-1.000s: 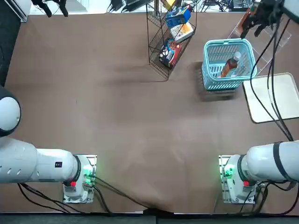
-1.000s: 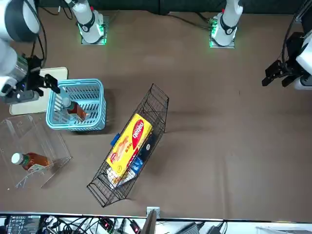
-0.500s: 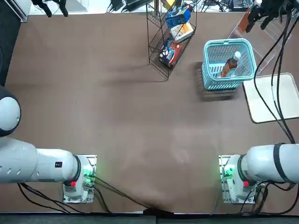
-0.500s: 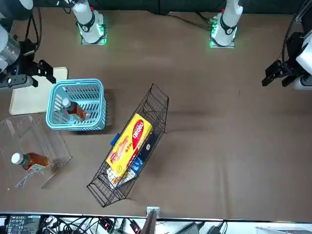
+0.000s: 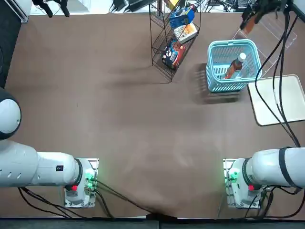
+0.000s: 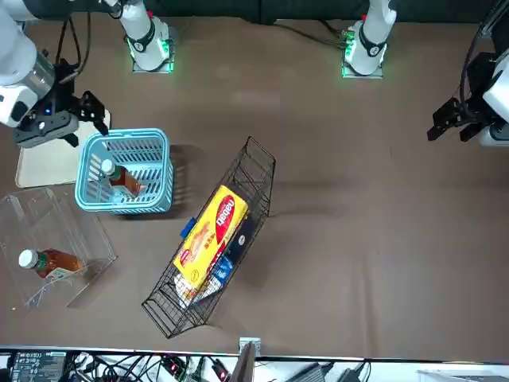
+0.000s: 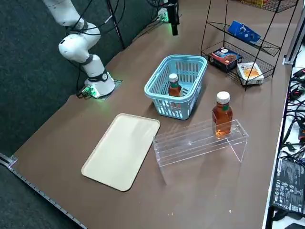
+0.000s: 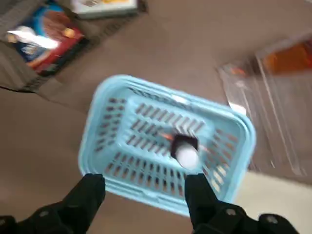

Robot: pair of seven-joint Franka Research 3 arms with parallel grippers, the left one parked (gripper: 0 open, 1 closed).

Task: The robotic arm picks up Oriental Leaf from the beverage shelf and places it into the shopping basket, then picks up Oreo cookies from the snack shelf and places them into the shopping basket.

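Note:
The Oriental Leaf bottle (image 5: 234, 67) stands tilted inside the turquoise shopping basket (image 5: 212, 57), white cap up, and shows there too in the right side view (image 7: 174, 87). My right gripper (image 8: 146, 195) hovers open and empty above the basket (image 8: 122, 161), over its far rim (image 6: 87, 119). A second tea bottle (image 7: 221, 114) stands on the clear beverage shelf (image 7: 200, 140). The blue Oreo cookies pack (image 7: 243, 32) lies on an upper tier of the black wire snack shelf (image 7: 224, 28).
A cream tray (image 7: 121, 150) lies flat beside the basket, toward my base. The snack shelf also holds a dark red-and-black pack (image 7: 224, 56) and a cream-and-orange box (image 7: 250, 71). Black cables trail from my arm (image 5: 279, 71) over the tray.
My open gripper rose away from the basket toward the table's far edge, then swung back toward the snack shelf side. The bottle stayed in the basket.

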